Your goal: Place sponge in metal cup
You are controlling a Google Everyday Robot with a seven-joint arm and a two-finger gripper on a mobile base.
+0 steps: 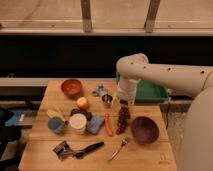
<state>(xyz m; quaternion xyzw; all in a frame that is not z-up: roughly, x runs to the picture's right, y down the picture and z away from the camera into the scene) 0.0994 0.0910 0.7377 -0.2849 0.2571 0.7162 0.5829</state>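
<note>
In the camera view, the robot's white arm (160,75) is reaching in from the right and bending down over the far right part of the light wooden table (42,142). Its pincer (123,104) is hanging just above the top of a dark bunch of grapes (122,119), just to the right of the small shiny steel metal cup (107,100). The pincer is standing spread and gripping nothing. The metal cup is standing upright near the middle of the far edge, close to a lumpy blue-grey object (100,91). The flat light-blue sponge (94,125) is lying on the table towards its middle, well apart from the pincer. It is touching the right side of a white cup (78,122), and an orange carrot-like piece (107,125) is lying along its other side. A round blue cup (56,124) is sitting near the left edge, a purple bowl (145,130) near the right edge, and an orange-red bowl (71,87) near the far left corner. A green tray (150,93) is sitting behind the arm at the far right corner.
</note>
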